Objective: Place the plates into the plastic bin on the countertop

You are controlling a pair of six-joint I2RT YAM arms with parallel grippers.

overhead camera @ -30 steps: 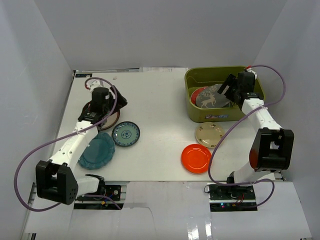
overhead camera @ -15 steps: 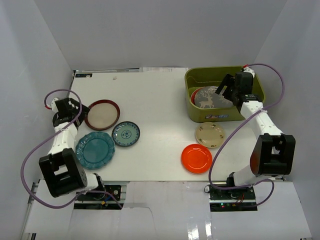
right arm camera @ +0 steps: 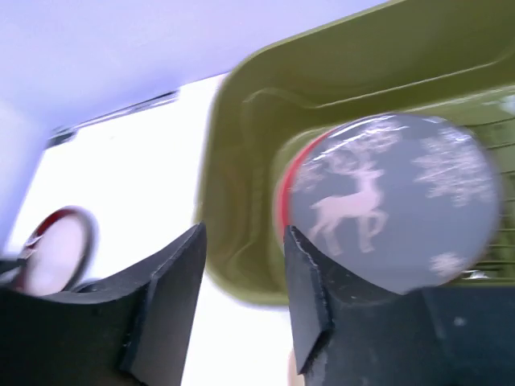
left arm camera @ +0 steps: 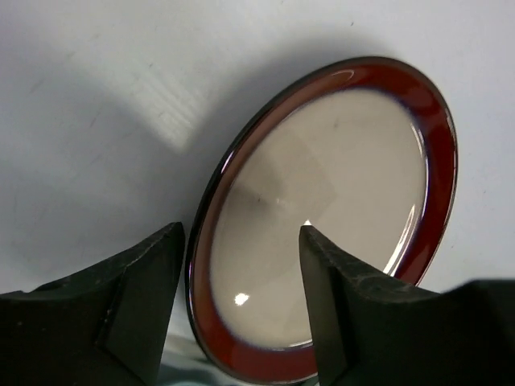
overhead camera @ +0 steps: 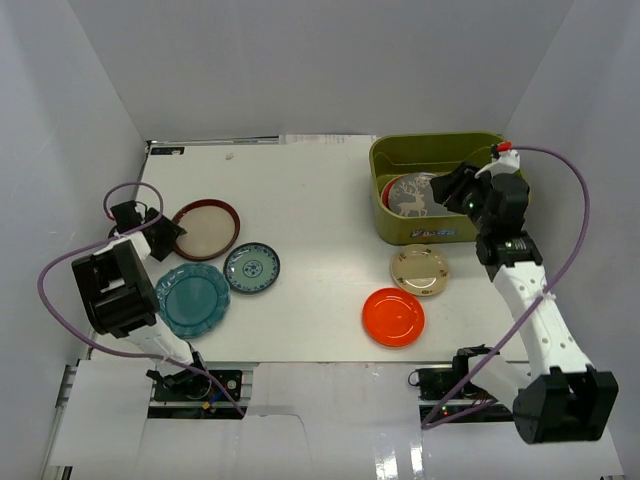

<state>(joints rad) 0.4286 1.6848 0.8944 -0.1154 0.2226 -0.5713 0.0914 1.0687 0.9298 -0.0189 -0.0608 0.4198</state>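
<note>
The maroon-rimmed cream plate (overhead camera: pixel 205 229) (left arm camera: pixel 338 185) lies on the white countertop (overhead camera: pixel 320 220). My left gripper (overhead camera: pixel 165 232) (left arm camera: pixel 241 233) is open at its left edge, one finger outside the rim and one over the cream centre. The olive-green bin (overhead camera: pixel 385 160) (right arm camera: pixel 241 161) holds a grey deer-patterned plate (overhead camera: pixel 415 195) (right arm camera: pixel 394 201) resting on a red plate (overhead camera: pixel 388 190) (right arm camera: pixel 283 189). My right gripper (overhead camera: pixel 452 187) (right arm camera: pixel 245 233) hovers open over the bin, nothing between its fingers. A teal plate (overhead camera: pixel 192 299), a small blue-green plate (overhead camera: pixel 252 267), a small cream plate (overhead camera: pixel 419 269) and an orange plate (overhead camera: pixel 394 316) lie on the counter.
Pale grey walls close in the counter on the left, back and right. The left arm is folded back tight against the left wall. Its purple cable (overhead camera: pixel 60 300) loops off the counter's left edge. The right arm's cable (overhead camera: pixel 575 200) arcs near the right wall.
The left gripper swung from above the maroon-rimmed plate out to its left edge, and its jaws narrowed. The right gripper lifted back from the grey plate, which now lies flat in the bin.
</note>
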